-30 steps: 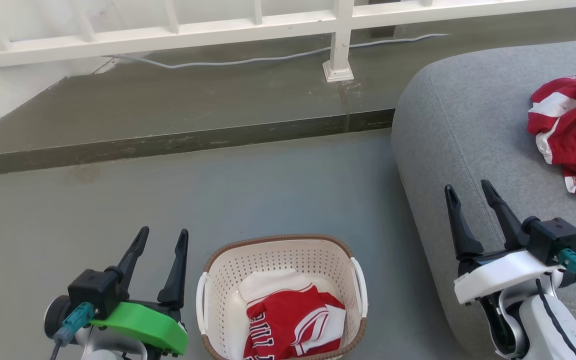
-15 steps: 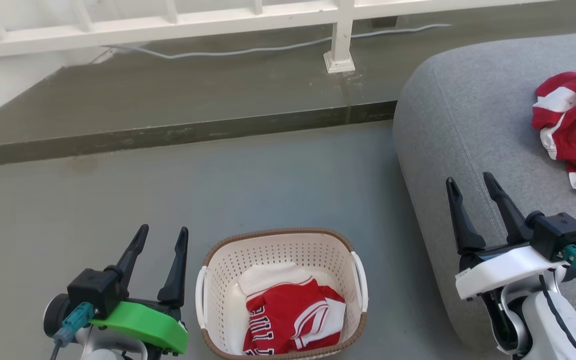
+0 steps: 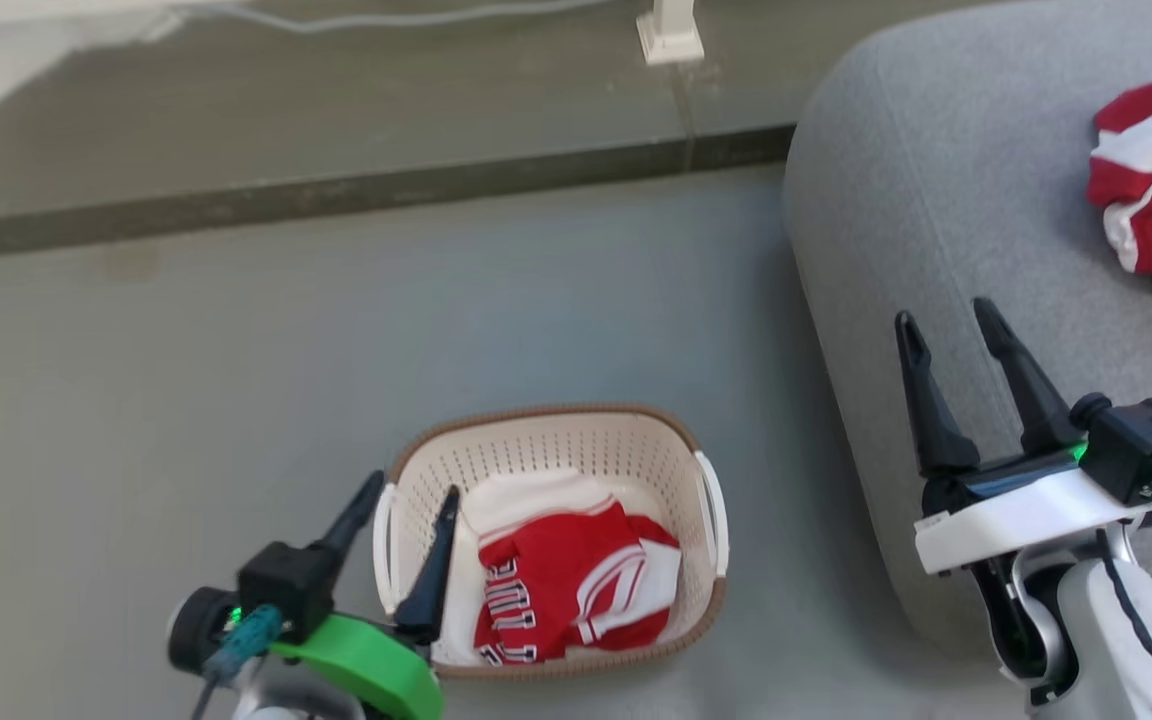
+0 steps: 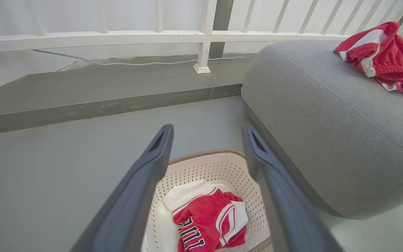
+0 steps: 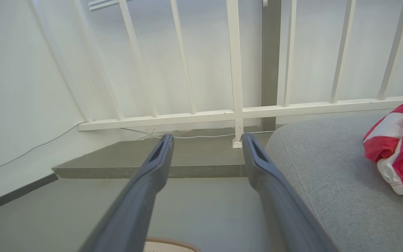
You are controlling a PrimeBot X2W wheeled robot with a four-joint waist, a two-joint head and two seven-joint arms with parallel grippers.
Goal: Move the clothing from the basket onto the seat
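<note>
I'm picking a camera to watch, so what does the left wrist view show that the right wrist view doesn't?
Left wrist, not right: the red jersey lying in the basket, framed by the open left gripper. Right wrist, not left: the open right gripper and a dark skirting strip. Both: the grey seat, a red garment on it, the white railing, some basket rim.

Smooth grey floor up front, rising at a dark-edged step to a raised concrete ledge. On the ledge, a white railing of slim bars, one post on a square foot. Thin pale cable trailing along beneath, white wall behind.
</note>
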